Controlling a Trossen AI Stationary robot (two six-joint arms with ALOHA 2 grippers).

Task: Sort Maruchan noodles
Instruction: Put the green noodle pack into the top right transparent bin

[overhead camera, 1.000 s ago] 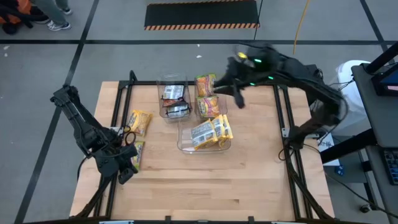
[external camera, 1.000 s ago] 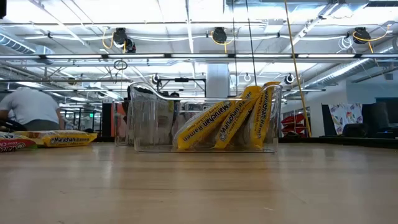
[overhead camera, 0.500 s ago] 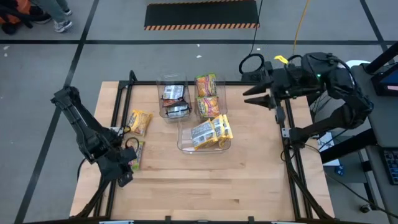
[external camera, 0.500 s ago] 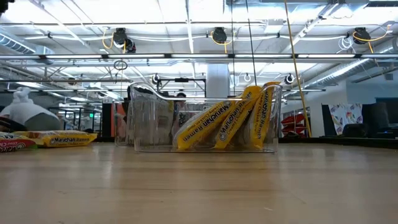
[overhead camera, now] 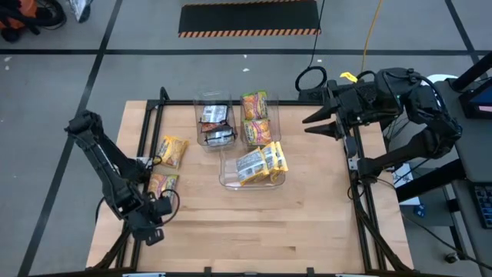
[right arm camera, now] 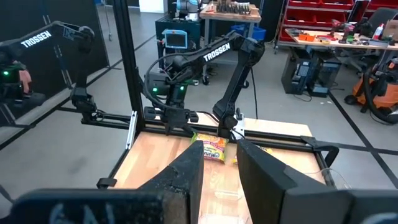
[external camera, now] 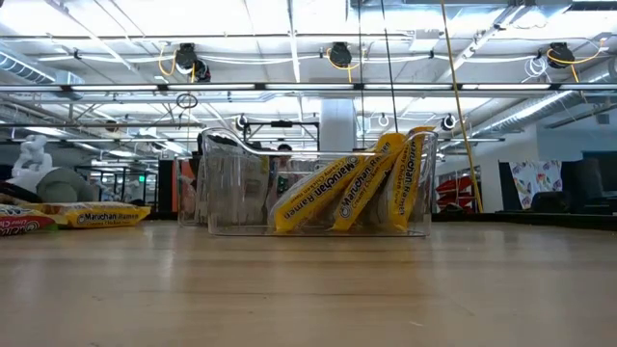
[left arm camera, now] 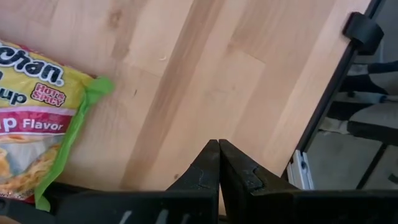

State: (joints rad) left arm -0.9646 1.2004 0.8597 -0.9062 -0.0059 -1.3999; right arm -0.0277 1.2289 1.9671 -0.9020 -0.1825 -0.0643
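The left arm folds low over the surface's [overhead camera: 307,208] near-left corner, its gripper [overhead camera: 151,231] pointing down with fingers [left arm camera: 208,168] pressed together on nothing, just short of the edge. Beside it lie two loose packets: a lime-green one [overhead camera: 161,185] close by and a yellow one [overhead camera: 173,150] farther in. At the middle stand clear bins [overhead camera: 223,178]: dark packets [overhead camera: 215,123] in the far-left one, orange-red packets [overhead camera: 256,119] next to it, yellow packets [external camera: 352,193] leaning upright in the near one. The right arm hangs raised over the far-right edge, its gripper [overhead camera: 323,123] level and aimed left, fingers [right arm camera: 186,168] narrowly apart and empty.
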